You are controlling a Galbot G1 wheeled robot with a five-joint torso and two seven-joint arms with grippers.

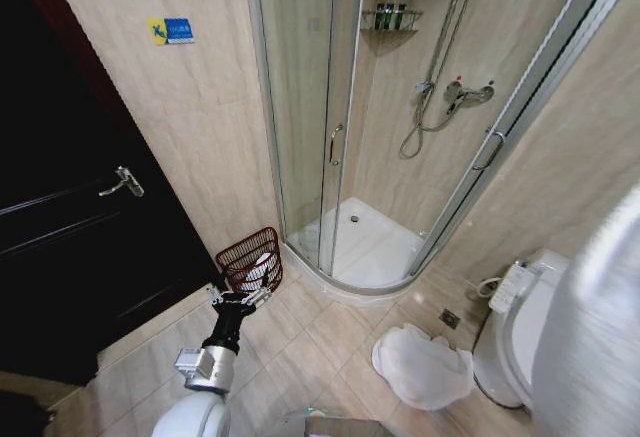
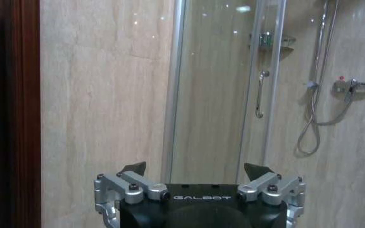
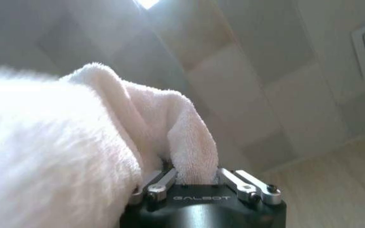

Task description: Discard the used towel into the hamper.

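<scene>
In the right wrist view, my right gripper [image 3: 192, 175] is shut on a fluffy white towel [image 3: 106, 142], which bulges up over the fingers toward the ceiling. The hamper [image 1: 250, 257], a dark red wire basket, stands on the floor against the wall beside the shower door, with something white inside it. My left gripper [image 1: 243, 299] is held level, well above the floor and short of the hamper. In the left wrist view, the left gripper [image 2: 196, 171] is open and holds nothing, facing the tiled wall.
A second white towel [image 1: 425, 365] lies crumpled on the floor by the toilet [image 1: 530, 327]. The glass shower cabin [image 1: 370, 157] stands behind the hamper, and a dark door [image 1: 70, 217] is to its left. A large pale blur [image 1: 600, 337] covers the head view's right edge.
</scene>
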